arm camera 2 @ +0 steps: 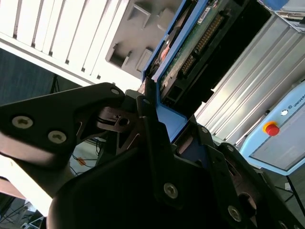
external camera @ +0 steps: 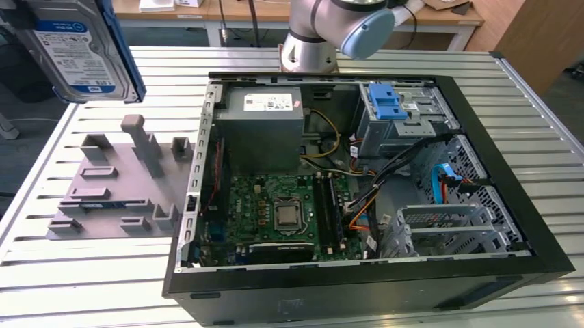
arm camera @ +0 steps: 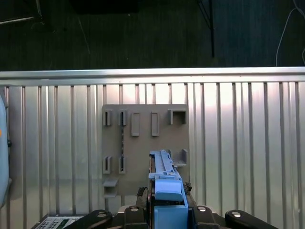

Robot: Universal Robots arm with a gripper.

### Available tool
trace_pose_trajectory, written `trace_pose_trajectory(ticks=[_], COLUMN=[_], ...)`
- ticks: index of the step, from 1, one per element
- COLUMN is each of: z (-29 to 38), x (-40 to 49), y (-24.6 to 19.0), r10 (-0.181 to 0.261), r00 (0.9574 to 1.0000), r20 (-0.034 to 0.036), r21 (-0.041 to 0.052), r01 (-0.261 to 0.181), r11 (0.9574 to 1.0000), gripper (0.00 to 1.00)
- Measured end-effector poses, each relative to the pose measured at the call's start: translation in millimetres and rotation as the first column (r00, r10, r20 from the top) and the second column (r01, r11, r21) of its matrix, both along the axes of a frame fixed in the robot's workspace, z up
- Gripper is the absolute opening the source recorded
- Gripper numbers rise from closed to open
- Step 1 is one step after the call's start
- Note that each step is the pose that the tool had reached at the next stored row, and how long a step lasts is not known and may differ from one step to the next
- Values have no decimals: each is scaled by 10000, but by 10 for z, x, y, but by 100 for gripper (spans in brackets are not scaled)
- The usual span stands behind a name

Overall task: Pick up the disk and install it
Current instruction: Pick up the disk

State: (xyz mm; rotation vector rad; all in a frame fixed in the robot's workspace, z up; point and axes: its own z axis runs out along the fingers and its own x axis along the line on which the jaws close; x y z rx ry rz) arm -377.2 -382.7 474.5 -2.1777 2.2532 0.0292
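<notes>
open case point(external camera: 365, 301) lies on slatted table point(external camera: 91, 273), arm base point(external camera: 308, 48) behind it. fixture plate point(external camera: 114, 195) on table beside case, exterior view's left; disk point(external camera: 78, 48) in the air over it. in case: power supply point(external camera: 264, 130) at the back, motherboard point(external camera: 273, 212) in front of it, drive cage point(external camera: 406, 116) to exterior view's right.

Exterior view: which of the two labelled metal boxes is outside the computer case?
The disk, silver with a white-and-blue label, raised at the exterior view's left; the grey power supply sits inside the computer case.
</notes>
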Motion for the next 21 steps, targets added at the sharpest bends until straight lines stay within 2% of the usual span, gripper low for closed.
trace_pose_trajectory(ticks=[16, 21], z=[0, 0], x=[359, 435], y=[-51, -97], r10=[-1, -2], r00=[10000, 10000], r20=[-4, -6], r21=[0, 0], r01=[1, 2], r11=[10000, 10000], gripper=[37, 37])
